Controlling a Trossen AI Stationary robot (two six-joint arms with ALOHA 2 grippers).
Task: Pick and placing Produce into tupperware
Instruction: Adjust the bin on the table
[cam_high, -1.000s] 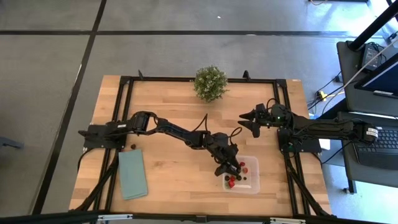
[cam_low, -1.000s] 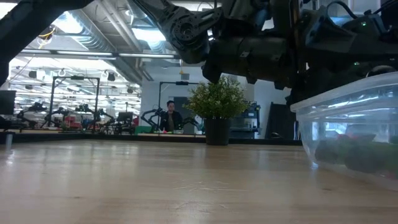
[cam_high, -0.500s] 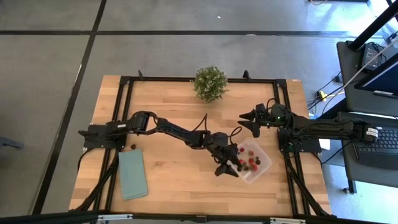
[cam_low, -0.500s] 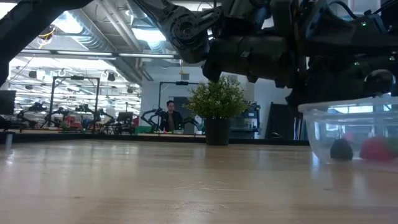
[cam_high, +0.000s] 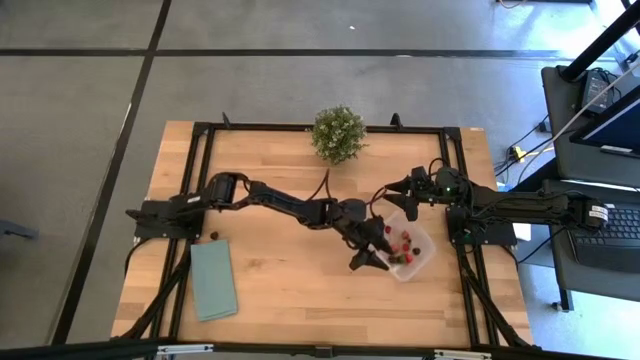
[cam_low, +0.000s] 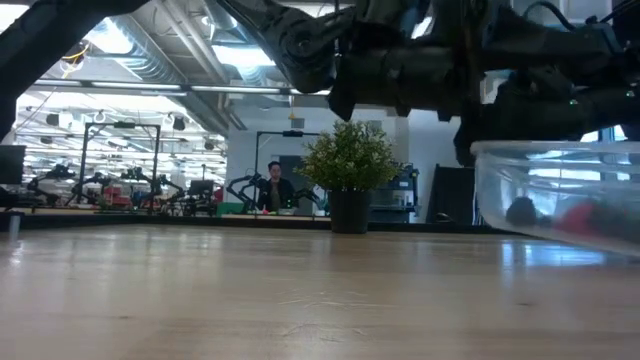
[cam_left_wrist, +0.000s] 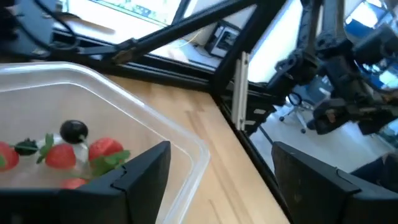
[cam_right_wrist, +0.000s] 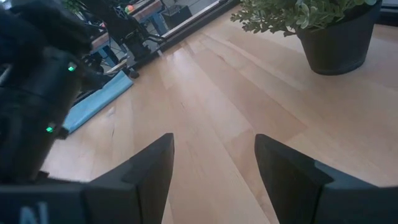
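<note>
Wood-plank surface (cam_high: 280, 280) on a grey floor, black frame around it. High view: left end effector (cam_high: 368, 252) reaches across to the right half, fingers spread, one finger at the near rim of the tupperware (cam_high: 418, 262), can't tell if it touches; the tupperware sits turned at an angle, just in front of the right end effector (cam_high: 394, 192), which hangs at the container's far corner with fingers apart, holding nothing. Produce (cam_high: 403, 243), red and dark pieces, lies inside the container. Potted plant (cam_high: 337, 133) at the far edge, teal cloth (cam_high: 214, 280) flat near the left front, well apart from the rest. Low view: tupperware (cam_low: 560, 200) at the right edge, its near side looks lifted off the surface; a dark piece and a red piece of produce (cam_low: 575, 215) show through the wall; arms overhead, plant (cam_low: 349, 165) behind, a person (cam_low: 272, 186) far back in the room. Left wrist view: spread fingers (cam_left_wrist: 146, 171), one over the container rim (cam_left_wrist: 155, 127); red pieces with green tops and two dark pieces (cam_left_wrist: 73, 130) inside. Right wrist view: fingers (cam_right_wrist: 149, 168) wide apart over bare wood, plant pot (cam_right_wrist: 339, 40) and cloth (cam_right_wrist: 99, 99) beyond.
</note>
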